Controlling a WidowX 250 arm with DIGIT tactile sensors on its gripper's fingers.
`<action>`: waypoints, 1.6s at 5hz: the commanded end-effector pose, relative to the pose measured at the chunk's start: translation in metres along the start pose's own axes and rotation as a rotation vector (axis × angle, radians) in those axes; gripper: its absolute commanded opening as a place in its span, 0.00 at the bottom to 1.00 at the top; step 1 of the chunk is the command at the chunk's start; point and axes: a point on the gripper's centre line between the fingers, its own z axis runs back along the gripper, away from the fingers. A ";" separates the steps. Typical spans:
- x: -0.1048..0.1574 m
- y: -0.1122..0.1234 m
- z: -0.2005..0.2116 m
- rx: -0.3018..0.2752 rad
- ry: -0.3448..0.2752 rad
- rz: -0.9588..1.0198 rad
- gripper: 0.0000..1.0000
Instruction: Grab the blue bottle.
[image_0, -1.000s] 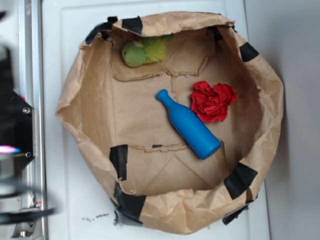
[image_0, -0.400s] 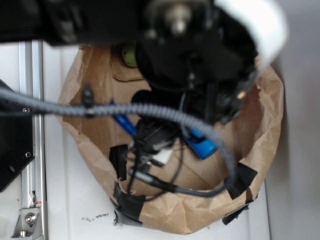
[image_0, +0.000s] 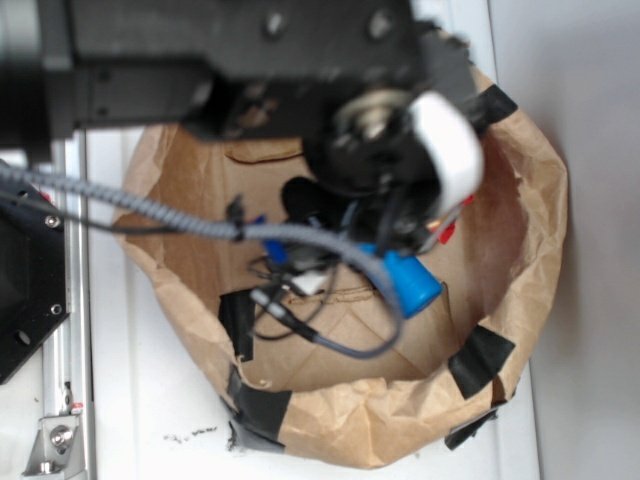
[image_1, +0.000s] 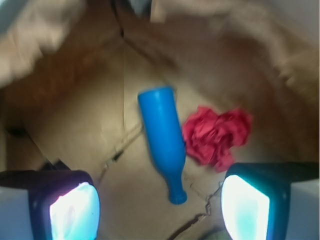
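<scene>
Brown paper lined the bag's (image_0: 530, 200) floor, where the blue bottle (image_1: 164, 137) lay flat beside the red cloth (image_1: 216, 136), while the gripper (image_1: 160, 205) hung above with jaws spread wide apart, apparently placed to straddle the bottle's neck.

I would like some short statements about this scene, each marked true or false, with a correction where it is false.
1. The gripper is open, with nothing between its fingers. True.
2. The blue bottle stands upright. False: it lies on its side on the brown paper.
3. The red cloth lies beside the bottle. True.
4. The gripper is shut on the bottle. False: in the wrist view the bottle lies below the gripper, apart from both fingers.
5. In the exterior view the whole bottle shows. False: the arm covers most of it, and only its wide end shows.
</scene>
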 end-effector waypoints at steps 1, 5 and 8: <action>0.006 -0.019 -0.046 -0.039 -0.048 -0.032 1.00; 0.013 -0.017 -0.029 -0.041 -0.104 0.113 1.00; 0.026 0.001 -0.027 -0.020 -0.139 0.107 1.00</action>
